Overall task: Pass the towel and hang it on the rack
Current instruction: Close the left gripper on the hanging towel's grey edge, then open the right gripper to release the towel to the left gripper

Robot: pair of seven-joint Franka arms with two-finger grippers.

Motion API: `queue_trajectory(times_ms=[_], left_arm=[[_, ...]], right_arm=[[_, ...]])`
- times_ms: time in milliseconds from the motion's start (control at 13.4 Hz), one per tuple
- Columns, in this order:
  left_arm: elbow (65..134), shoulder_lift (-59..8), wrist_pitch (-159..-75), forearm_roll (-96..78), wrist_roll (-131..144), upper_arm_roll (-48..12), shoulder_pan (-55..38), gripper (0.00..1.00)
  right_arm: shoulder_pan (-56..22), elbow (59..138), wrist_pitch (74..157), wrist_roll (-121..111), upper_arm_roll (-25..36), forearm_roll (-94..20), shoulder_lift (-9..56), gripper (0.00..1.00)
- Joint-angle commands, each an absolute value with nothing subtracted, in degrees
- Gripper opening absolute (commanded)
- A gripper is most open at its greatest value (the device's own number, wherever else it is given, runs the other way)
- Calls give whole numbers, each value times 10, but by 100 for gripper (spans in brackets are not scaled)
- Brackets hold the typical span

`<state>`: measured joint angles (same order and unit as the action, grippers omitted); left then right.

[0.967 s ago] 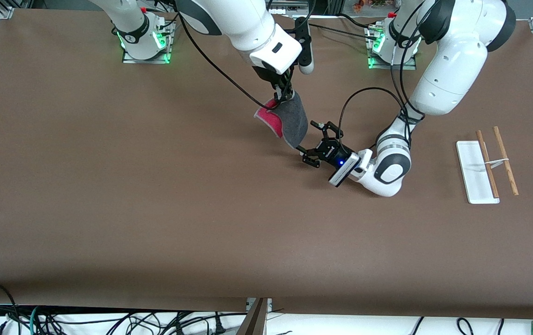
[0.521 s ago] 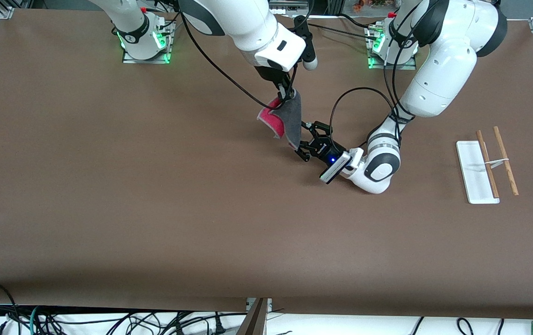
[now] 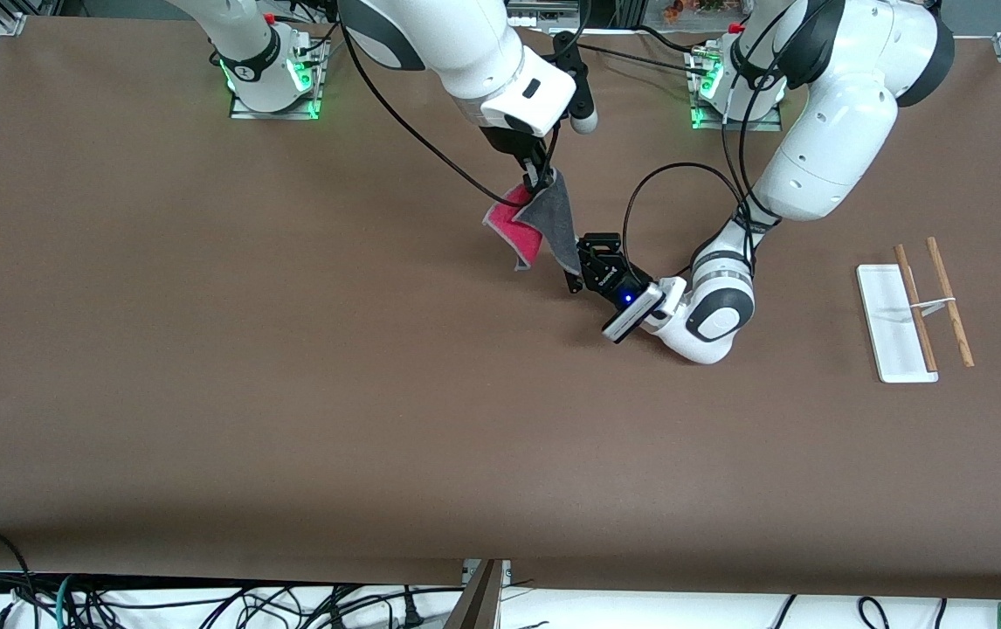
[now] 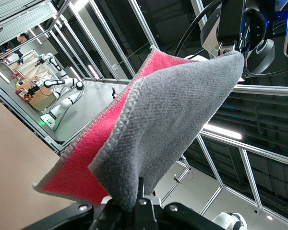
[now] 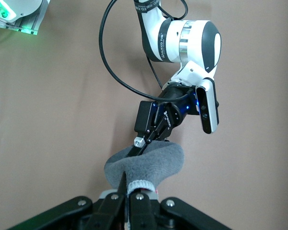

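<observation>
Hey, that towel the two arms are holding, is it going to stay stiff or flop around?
Likely floppy: the towel sags between the right tool and left tool. Probably light, since pinched corners carry it. Its fuzzy weave suggests little slipping.

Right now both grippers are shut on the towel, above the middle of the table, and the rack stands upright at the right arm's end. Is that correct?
One thing is wrong: the rack stands upright at the left arm's end of the table, as the front view shows. The rest holds: the right gripper and the left gripper are both shut on the towel above the middle of the table.
</observation>
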<state>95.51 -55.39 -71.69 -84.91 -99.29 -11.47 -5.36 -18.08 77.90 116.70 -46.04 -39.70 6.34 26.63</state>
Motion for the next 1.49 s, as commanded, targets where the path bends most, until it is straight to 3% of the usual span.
queue_trajectory(times_ms=[0, 446, 521, 967, 1116, 1264, 1413], left_arm=[[951, -552, -705, -857, -992, -115, -49, 0], [933, -492, -706, -805, -897, -107, -2, 0], [932, -485, -703, -797, -883, -107, 7, 0], [914, -480, -697, -782, -861, -104, 15, 0], [879, -461, -699, -729, -834, -77, 18, 0], [830, -447, -695, -674, -793, -62, 35, 0], [796, -427, -687, -605, -766, -58, 61, 0]], right_arm=[[-177, 772, 1164, -449, -406, 66, 269, 0], [-168, 773, 1163, -400, -405, 59, 268, 0], [-163, 773, 1162, -394, -404, 53, 267, 99], [-113, 770, 1101, -276, -400, 34, 242, 100], [-87, 769, 1066, -214, -386, 33, 234, 100], [-62, 768, 1012, -191, -341, -4, 225, 100], [-55, 769, 967, -176, -254, -46, 193, 100]])
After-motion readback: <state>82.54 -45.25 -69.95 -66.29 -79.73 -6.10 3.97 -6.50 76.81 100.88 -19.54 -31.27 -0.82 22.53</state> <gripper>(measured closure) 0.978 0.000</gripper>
